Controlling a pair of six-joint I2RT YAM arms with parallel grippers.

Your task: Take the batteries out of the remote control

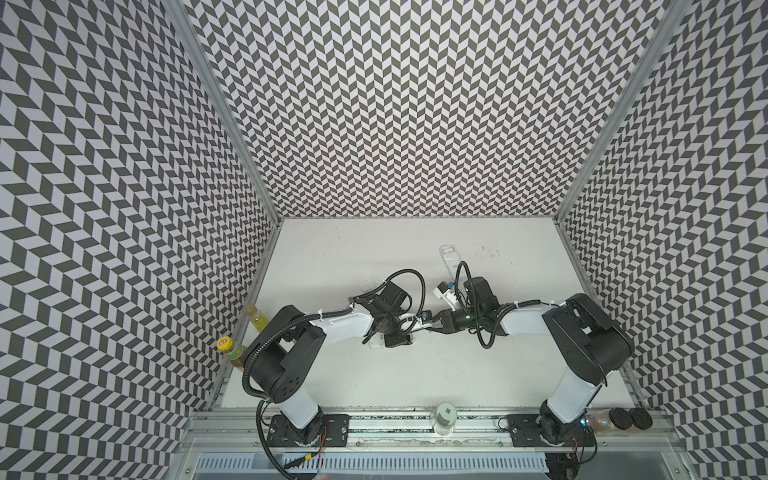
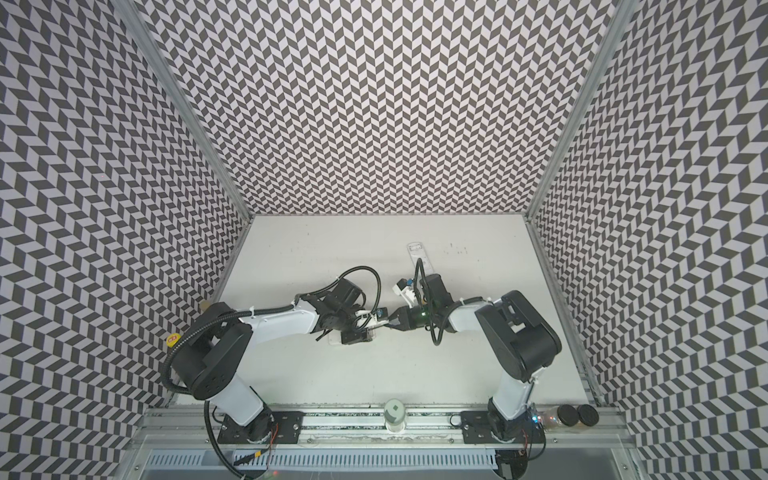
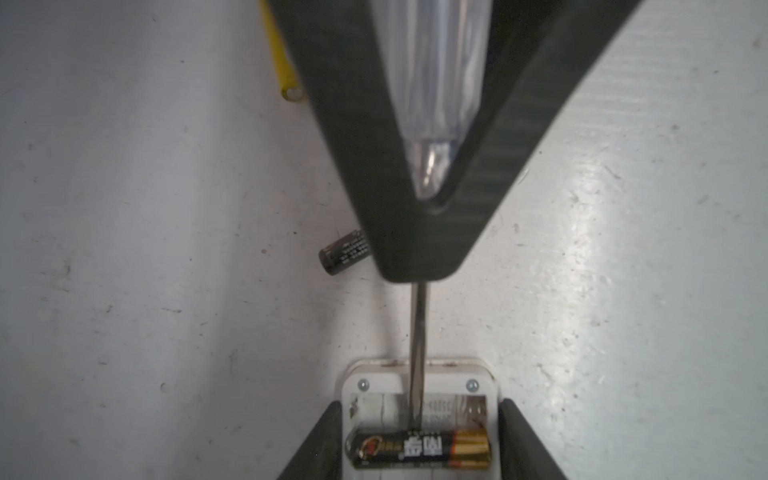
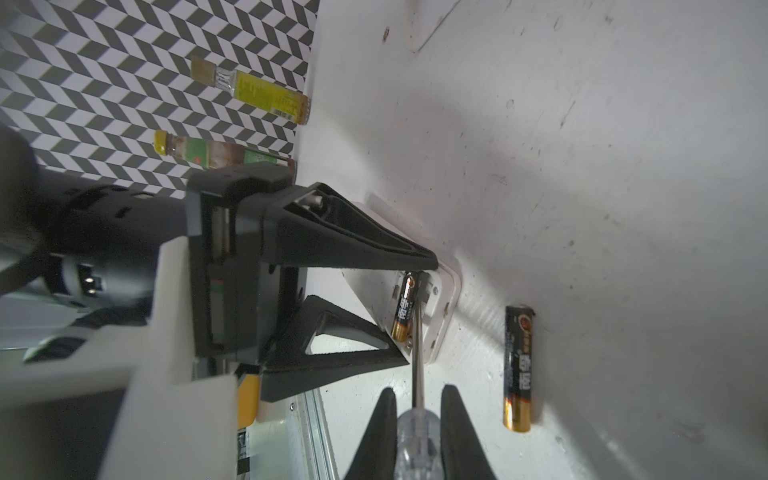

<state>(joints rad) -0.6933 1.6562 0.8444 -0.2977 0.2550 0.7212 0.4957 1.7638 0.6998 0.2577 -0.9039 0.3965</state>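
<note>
My left gripper is shut on the white remote control, its fingers pressed to both sides of the open battery bay. One black battery with a gold end lies in that bay. My right gripper is shut on a clear-handled screwdriver; the metal shaft reaches into the bay, its tip against that battery. A second black battery lies loose on the table beside the remote. A yellow battery rests farther off. In both top views the grippers meet mid-table.
Another white remote lies toward the back of the table. Two bottles stand against the left wall. A pale jar sits on the front rail, and dark-lidded jars at the front right.
</note>
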